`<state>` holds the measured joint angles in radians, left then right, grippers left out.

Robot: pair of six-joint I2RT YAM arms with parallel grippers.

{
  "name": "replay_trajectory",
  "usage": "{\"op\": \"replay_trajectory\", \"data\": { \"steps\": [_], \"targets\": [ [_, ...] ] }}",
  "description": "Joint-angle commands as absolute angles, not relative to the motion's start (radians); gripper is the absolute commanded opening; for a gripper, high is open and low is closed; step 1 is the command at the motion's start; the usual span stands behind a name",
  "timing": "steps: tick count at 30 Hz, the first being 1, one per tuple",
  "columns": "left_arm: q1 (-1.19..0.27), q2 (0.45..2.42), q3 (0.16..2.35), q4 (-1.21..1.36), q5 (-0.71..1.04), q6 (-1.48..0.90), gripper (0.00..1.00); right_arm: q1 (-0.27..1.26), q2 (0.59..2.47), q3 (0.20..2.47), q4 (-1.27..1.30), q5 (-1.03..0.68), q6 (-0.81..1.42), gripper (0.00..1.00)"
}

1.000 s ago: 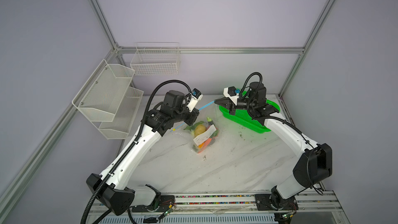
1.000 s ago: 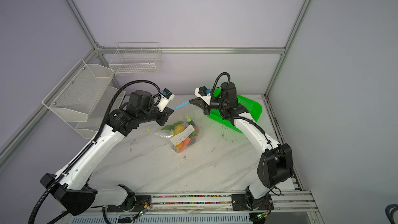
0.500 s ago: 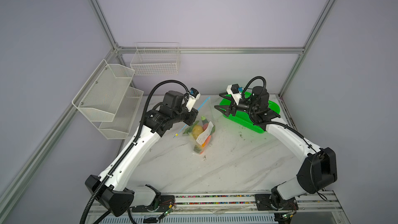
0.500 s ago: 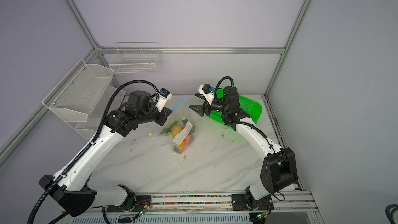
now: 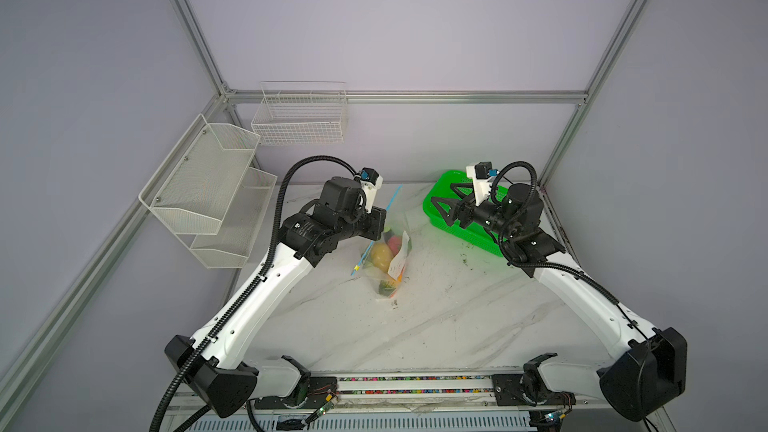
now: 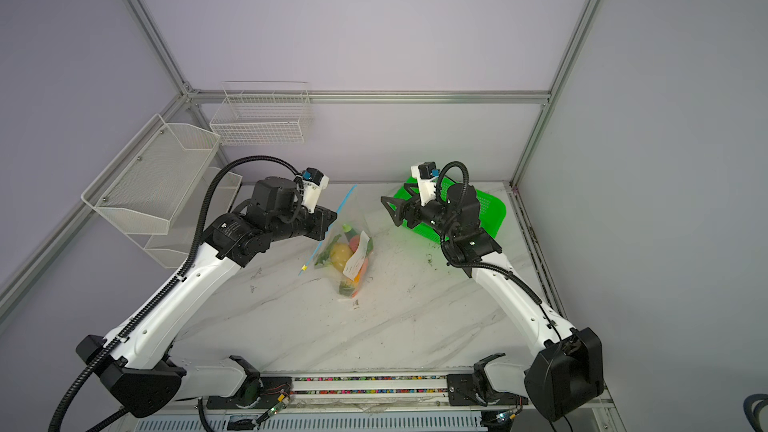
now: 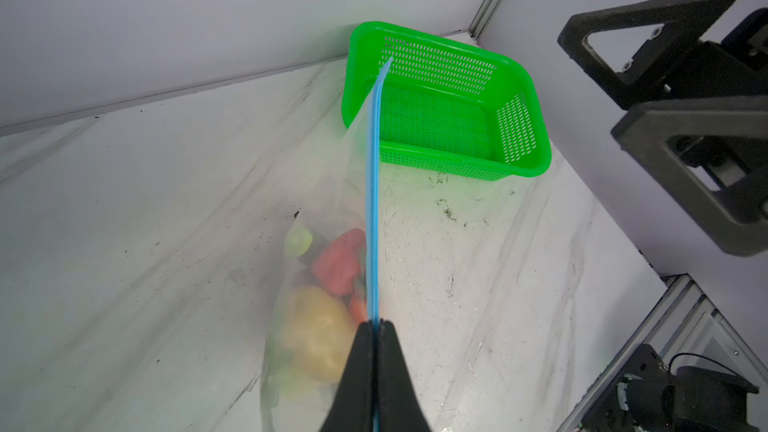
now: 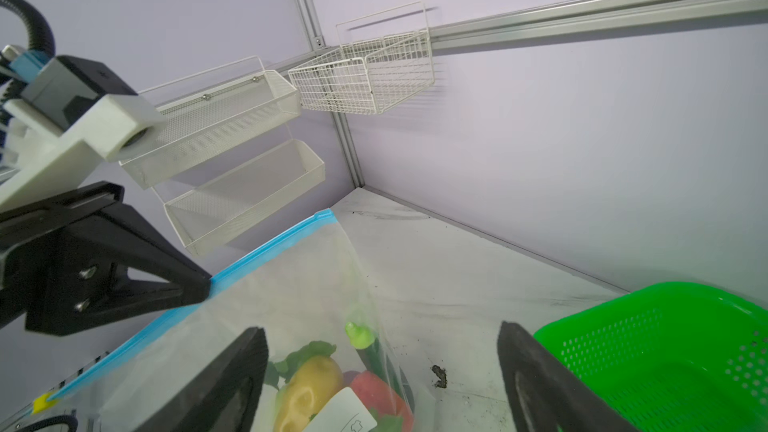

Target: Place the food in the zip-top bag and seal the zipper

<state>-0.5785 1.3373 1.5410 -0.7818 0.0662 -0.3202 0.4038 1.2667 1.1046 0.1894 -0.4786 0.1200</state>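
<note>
Firmly, the left gripper [image 7: 375,324] pinches the blue zipper [image 7: 372,201] of the clear bag [image 6: 351,218]. The toy food [image 6: 340,255] lies inside it. The yellow slider [image 6: 304,268] sits at the zipper's 7 o'clock end. At the bag's 2 o'clock, the right gripper [image 8: 380,332] stands with its jaws wide apart, holding nothing, beside the green basket [image 7: 440,160].

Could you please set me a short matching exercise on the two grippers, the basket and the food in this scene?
1. left gripper
2. right gripper
3. basket
4. food

A. inside the zip-top bag
B. jaws apart, gripping nothing
C. shut on the zipper
D. green, perforated

Pairs: 1-C, 2-B, 3-D, 4-A.
</note>
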Motion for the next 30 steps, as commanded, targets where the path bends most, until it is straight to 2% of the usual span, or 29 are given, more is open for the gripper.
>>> {"op": "replay_trajectory", "data": {
  "steps": [1,8,12,17,25,30],
  "targets": [
    [-0.624,1.334,1.617,-0.663,0.034,-0.481,0.0,0.394,1.249,1.122,0.12,-0.339,0.175,0.9],
    [-0.728,1.356,1.636,-0.617,-0.088,-0.645,0.0,0.388,1.246,1.145,0.054,-0.117,0.215,0.91],
    [-0.781,1.373,1.643,-0.528,-0.112,-0.726,0.0,0.383,1.23,1.154,0.029,0.011,0.218,0.97],
    [-0.848,1.451,1.697,-0.454,-0.141,-0.795,0.0,0.346,1.246,1.199,0.031,0.18,0.206,0.97],
    [-0.916,1.53,1.682,-0.309,-0.097,-0.915,0.0,0.273,1.326,1.32,0.008,0.204,0.2,0.97],
    [-0.902,1.502,1.55,-0.228,-0.071,-0.975,0.0,0.263,1.345,1.336,0.009,0.153,0.17,0.97]
  ]
}}
